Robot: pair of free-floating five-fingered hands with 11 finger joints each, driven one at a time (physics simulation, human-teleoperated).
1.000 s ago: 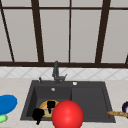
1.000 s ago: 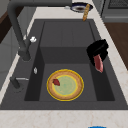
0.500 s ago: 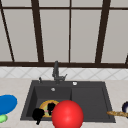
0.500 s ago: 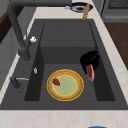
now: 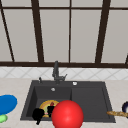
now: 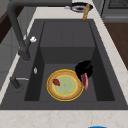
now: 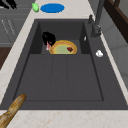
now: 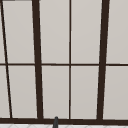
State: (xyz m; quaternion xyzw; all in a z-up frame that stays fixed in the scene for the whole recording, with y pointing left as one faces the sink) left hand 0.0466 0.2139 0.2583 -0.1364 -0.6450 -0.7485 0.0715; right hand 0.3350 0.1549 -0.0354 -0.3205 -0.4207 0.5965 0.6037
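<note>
At the dark grey sink (image 5: 87, 96), the right hand (image 5: 50, 109) grips a thin pinkish-red piece. In the left side view it is seen as a thin pinkish-red strip (image 6: 85, 80) hanging below the hand (image 6: 84, 68).

Hand and piece are down in the basin, near its front wall. They hang just beside the front edge of a yellow-rimmed round plate with a pale green centre (image 6: 65, 85), which lies flat on the basin floor. A small dark red morsel (image 6: 56, 82) sits on the plate. Whether the piece touches the plate cannot be told.

The left hand (image 5: 38, 114) hangs idle over the sink's front left corner (how its fingers are set cannot be told).

A dark grey tap (image 5: 56, 72) stands behind the basin. A blue oval plate (image 5: 6, 103) and a small green item (image 5: 2, 118) lie on the pale counter to the left. To the right are a brown bread stick (image 5: 117, 113) and a dark bowl (image 5: 125, 107).
</note>
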